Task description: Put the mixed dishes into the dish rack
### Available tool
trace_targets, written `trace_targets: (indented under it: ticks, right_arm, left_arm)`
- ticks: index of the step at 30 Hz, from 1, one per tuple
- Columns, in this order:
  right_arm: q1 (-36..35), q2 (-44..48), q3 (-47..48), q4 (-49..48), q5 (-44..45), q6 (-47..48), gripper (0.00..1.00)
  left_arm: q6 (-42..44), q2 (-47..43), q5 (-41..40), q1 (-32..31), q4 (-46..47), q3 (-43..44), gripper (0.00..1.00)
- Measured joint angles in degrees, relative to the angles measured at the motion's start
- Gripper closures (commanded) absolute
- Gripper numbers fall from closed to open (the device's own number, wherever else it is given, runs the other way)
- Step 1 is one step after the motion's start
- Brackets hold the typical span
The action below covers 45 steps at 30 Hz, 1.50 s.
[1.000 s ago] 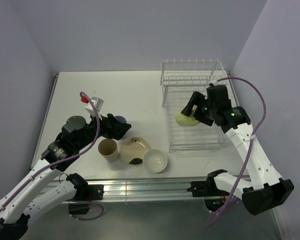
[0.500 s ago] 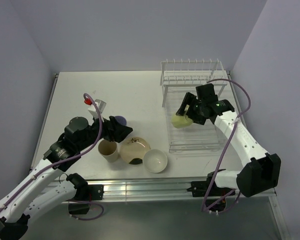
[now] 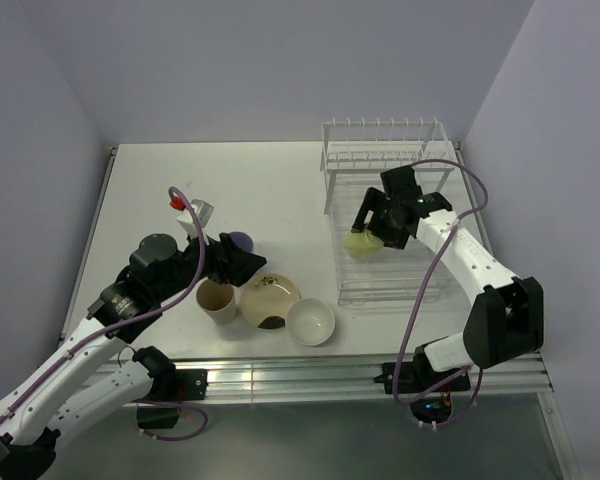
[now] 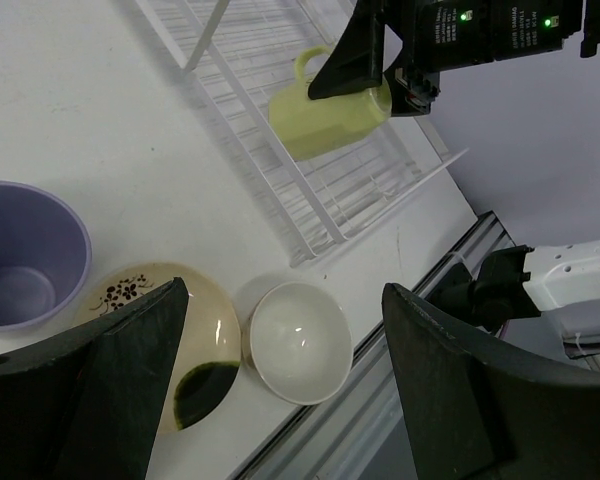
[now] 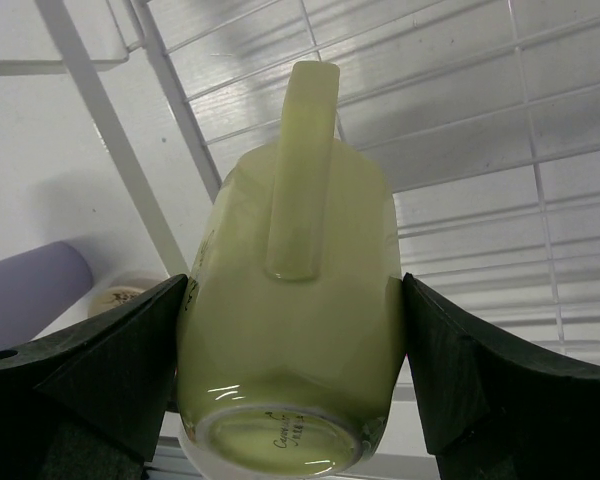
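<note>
Left of the dish rack (image 3: 390, 285), the lavender tumbler (image 4: 25, 255) and cream plate (image 3: 268, 296) are overhung by the spread, empty left gripper (image 3: 245, 262), while over its grid the yellow-green mug (image 5: 290, 330) is clasped sideways by the right gripper (image 3: 376, 230), judged due for lowering and release.

pale yellow-green mug (image 5: 290, 340) on its side, handle up, base facing the lens | right gripper (image 5: 292, 300) pinching it, black fingers (image 5: 100, 370) snug on both flanks | dish rack (image 5: 480, 130) wires below it | lavender tumbler (image 5: 30, 290) and a sliver of cream plate (image 5: 120, 297) off to the left
</note>
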<state>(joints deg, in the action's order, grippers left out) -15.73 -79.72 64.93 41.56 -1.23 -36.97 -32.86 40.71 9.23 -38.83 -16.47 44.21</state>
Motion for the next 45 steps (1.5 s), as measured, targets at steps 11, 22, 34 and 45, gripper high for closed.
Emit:
trace_targets:
  ticks: [11,22,34,45]
  right_arm:
    - [0.0,-5.3,3.2,0.2,1.8,0.7,1.0]
    - [-0.4,-8.7,6.4,1.7,3.8,1.5,0.95]
    - [-1.0,-9.8,6.7,2.8,4.1,2.2,0.54]
    - [-3.0,-7.9,4.5,0.2,5.3,2.4,0.23]
  left_arm:
    - [-0.8,0.8,0.6,0.0,1.0,-0.9,0.15]
    - [-0.9,1.2,1.0,0.0,1.2,-0.9,0.15]
    - [-1.0,1.2,1.1,0.0,1.2,-0.9,0.15]
    - [-1.7,1.3,1.6,0.0,2.2,-2.2,0.15]
